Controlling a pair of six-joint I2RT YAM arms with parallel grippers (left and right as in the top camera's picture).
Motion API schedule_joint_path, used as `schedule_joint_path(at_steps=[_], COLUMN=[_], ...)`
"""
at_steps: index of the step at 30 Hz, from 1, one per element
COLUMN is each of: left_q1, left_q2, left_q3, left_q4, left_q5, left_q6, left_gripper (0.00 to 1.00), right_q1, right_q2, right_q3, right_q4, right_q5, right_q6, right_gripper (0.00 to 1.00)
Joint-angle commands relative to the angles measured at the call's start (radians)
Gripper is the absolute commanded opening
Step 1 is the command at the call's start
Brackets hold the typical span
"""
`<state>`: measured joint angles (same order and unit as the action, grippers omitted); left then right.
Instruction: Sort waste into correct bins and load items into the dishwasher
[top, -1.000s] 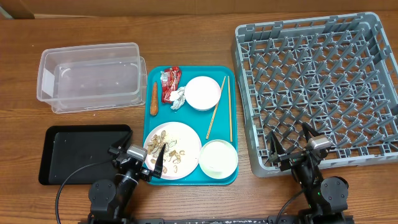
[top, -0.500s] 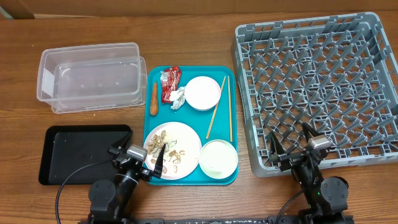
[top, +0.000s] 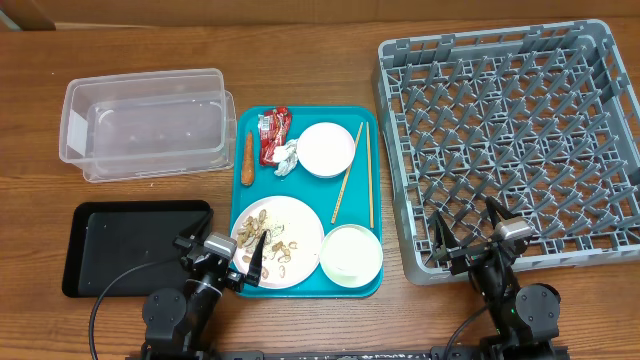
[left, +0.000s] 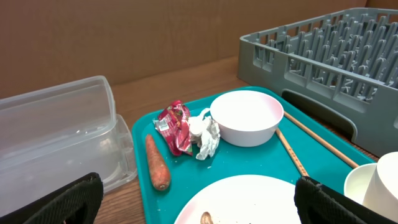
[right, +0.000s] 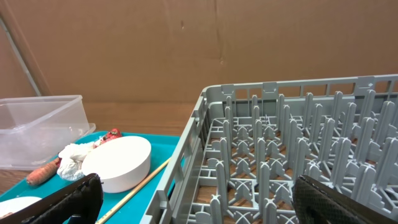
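Observation:
On the teal tray lie a red wrapper, a white tissue, an orange carrot piece, a bowl, a cup, two chopsticks and a white plate with beige shell scraps. The clear tub and black tray are at the left. The grey dish rack is at the right. My left gripper is open and empty at the plate's near edge. My right gripper is open and empty at the rack's near edge.
In the left wrist view the wrapper, tissue, carrot and bowl lie ahead. A brown cardboard wall stands behind the table. The rack's pegs fill the lower right of the right wrist view.

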<state>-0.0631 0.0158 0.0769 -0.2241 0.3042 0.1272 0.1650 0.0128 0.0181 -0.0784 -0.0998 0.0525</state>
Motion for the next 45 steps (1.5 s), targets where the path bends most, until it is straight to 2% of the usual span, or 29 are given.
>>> schedule_joint_path(at_steps=[1,7,10,13,29,33,38,41,45], left_q1=[0.004,0.004,0.004,0.004,0.004,0.004,0.004,0.004,0.004], left_q2=[-0.011,-0.011,-0.011,-0.011,-0.011,-0.011,-0.011,-0.011,0.011], left_q3=[-0.006,-0.006,-0.006,-0.006,-0.006,-0.006,0.002,0.061,0.213], left_q4=[0.003,0.004,0.004,-0.003,-0.003,0.006,0.127,0.178,0.121], left_q5=[0.010,-0.002,-0.098,-0.157,-0.153,-0.076,0.201,0.215,0.210], left_q6=[-0.004,0.011,0.085,0.090,0.089,0.066,0.030,-0.105,-0.121], left_gripper=[1.00,1.00,1.00,1.00,1.00,1.00,1.00,1.00,1.00], right_q1=[-0.003,-0.003,-0.003,-0.003,-0.003,-0.003,-0.003,-0.003,-0.003], right_q2=[-0.010,-0.010,-0.010,-0.010,-0.010,-0.010,-0.010,-0.010,0.006], right_q3=[-0.010,-0.010,-0.010,-0.010,-0.010,-0.010,0.006,0.080,0.237], right_q4=[0.005,0.005,0.006,0.005,0.006,0.039,0.181,0.180,0.093], right_q5=[0.001,0.001,0.001,0.001,0.000,-0.061,-0.222,-0.219,-0.216], right_q6=[0.005,0.005,0.005,0.005,0.005,0.005,0.016,0.105,0.139], right_gripper=[1.00,1.00,1.00,1.00,1.00,1.00,1.00,1.00,1.00])
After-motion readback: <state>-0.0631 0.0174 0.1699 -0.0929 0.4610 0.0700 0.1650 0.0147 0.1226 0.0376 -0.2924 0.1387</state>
